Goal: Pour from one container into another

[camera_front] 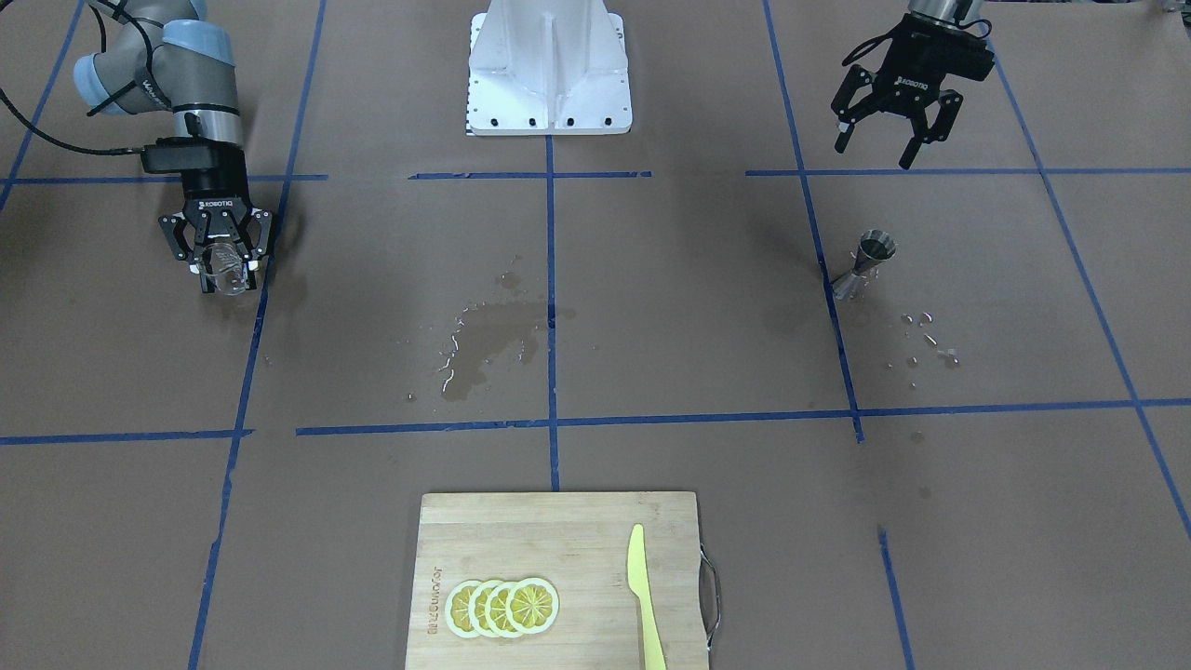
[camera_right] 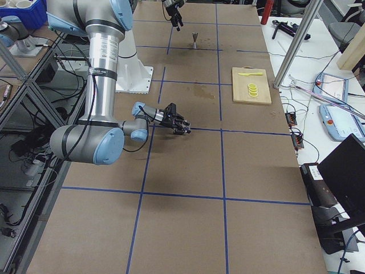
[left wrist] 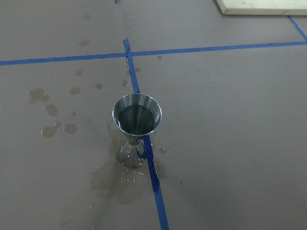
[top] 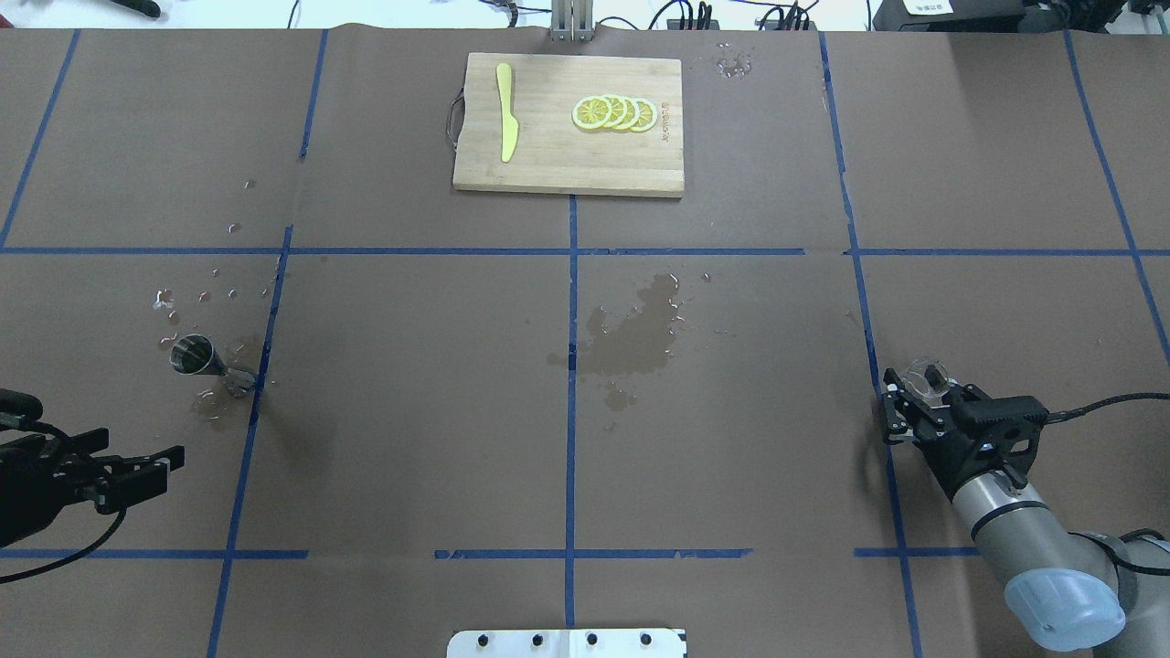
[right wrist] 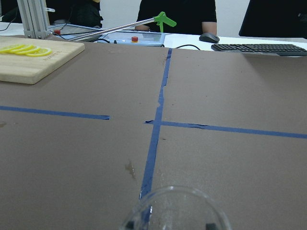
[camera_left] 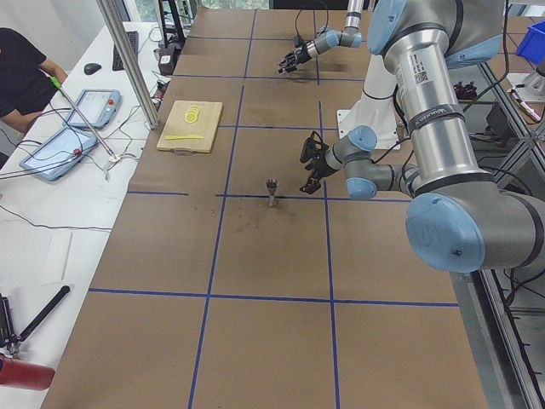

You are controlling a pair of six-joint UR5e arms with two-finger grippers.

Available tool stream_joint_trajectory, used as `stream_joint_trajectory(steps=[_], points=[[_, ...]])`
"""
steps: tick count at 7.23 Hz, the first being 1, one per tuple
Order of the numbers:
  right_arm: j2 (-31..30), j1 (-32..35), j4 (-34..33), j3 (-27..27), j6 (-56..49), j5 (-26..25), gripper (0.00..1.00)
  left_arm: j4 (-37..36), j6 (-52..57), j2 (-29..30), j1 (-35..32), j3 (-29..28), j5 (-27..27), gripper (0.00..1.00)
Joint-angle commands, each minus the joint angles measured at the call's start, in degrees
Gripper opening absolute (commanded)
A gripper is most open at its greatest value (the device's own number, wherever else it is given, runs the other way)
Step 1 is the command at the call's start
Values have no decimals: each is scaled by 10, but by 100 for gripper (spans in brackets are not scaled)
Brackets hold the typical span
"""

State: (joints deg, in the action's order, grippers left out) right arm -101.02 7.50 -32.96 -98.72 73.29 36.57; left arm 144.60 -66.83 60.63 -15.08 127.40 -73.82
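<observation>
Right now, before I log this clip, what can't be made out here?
Liquid in the glass cup: clear and too small in exterior views; cut by the bottom edge in the right wrist view.
Cup markings: too small everywhere.
The left tool: overhead's left edge crops its body.

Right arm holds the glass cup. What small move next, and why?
Probably lower the glass cup to the table and open the right pincer: the jigger already looks filled, wet patches lie around it, and the cup sits low, far from it. I cannot tell whether the cup is empty.
</observation>
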Motion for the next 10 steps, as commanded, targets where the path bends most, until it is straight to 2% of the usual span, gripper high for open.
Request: stream_joint_trajectory(steps=[1,2,6,8,9,10], points=[[0,-2,0,10,0,-3,88,1,55,-9,-62,15,-63,100],[-1,-2,1,11,0,-4,99,1,66,-8,-81,17,-83,100],[-5,-2,1,10,0,-3,100,2,143,-7,-192,34,-176,100],[-32,-3,18,7,-1,0,100,2,259,5,-349,34,-318,100],[-66,-13,90,7,-2,9,100,1,312,8,-412,26,-374,100],[-77,-25,111,6,-2,10,100,0,338,9,-441,22,-394,100]])
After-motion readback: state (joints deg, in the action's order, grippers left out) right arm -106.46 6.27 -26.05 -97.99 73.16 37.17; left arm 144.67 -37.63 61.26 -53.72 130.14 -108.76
